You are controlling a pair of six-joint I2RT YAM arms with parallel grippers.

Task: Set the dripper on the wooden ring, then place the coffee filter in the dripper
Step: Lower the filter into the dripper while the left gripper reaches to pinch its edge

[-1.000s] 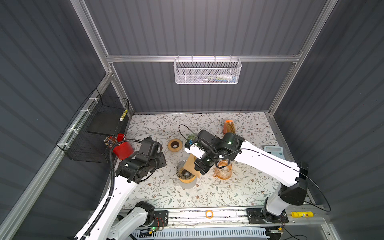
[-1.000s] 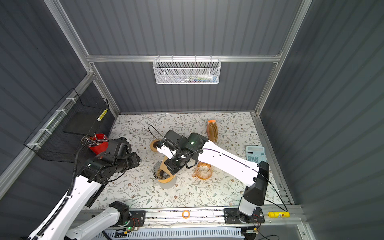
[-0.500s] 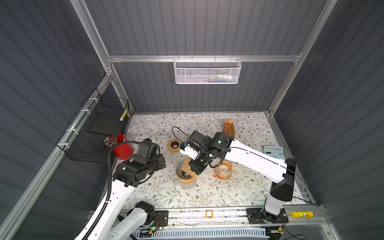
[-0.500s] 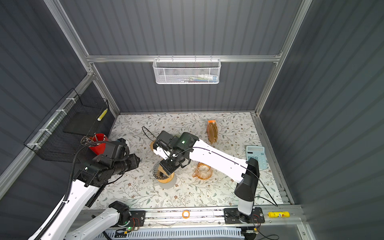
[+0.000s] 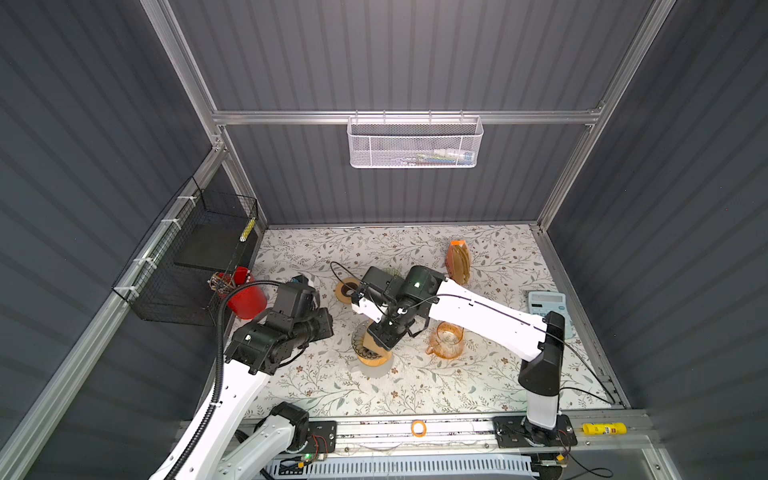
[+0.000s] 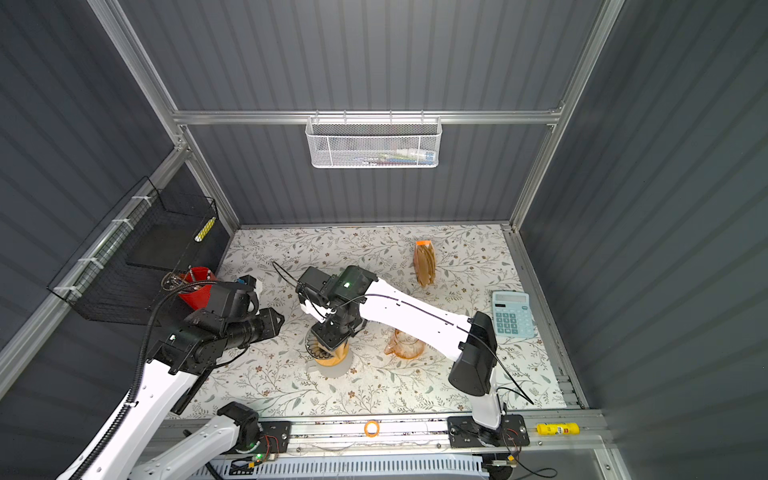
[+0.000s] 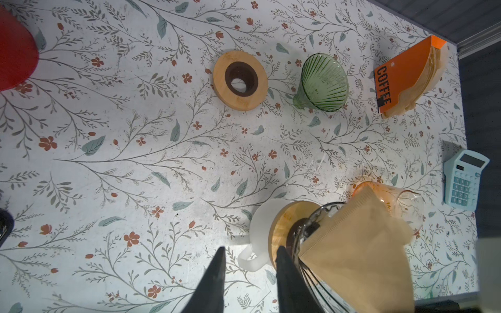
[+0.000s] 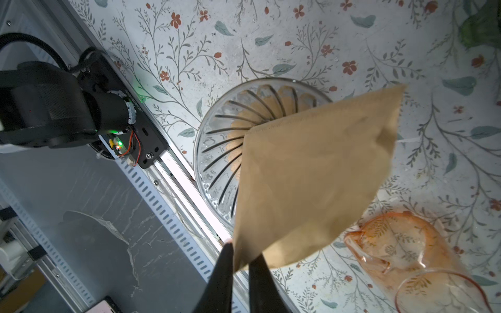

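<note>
A clear ribbed glass dripper (image 8: 222, 151) sits on a wooden collar over a white mug (image 7: 261, 225) at mid-table. The brown paper coffee filter (image 8: 311, 176) leans point-down into the dripper (image 5: 365, 353), its upper edge sticking out toward the right gripper (image 8: 242, 250). That gripper's fingers stand a little apart, with the filter's corner between them. My left gripper (image 7: 251, 248) hovers open and empty just left of the mug, both fingers well clear of the collar. In both top views the right gripper (image 6: 332, 338) hides most of the filter.
An orange glass pitcher (image 5: 446, 340) stands right of the dripper. Behind lie a green glass dripper (image 7: 322, 84), a wooden ring (image 7: 240, 80) and an orange filter pack (image 7: 404, 78). A calculator (image 5: 546, 307) lies at right, a red cup (image 5: 245, 295) and black wire basket (image 5: 195, 257) at left.
The right arm swung left and brought the filter down into the dripper. Its fingers have parted slightly. The left arm has hardly moved.
</note>
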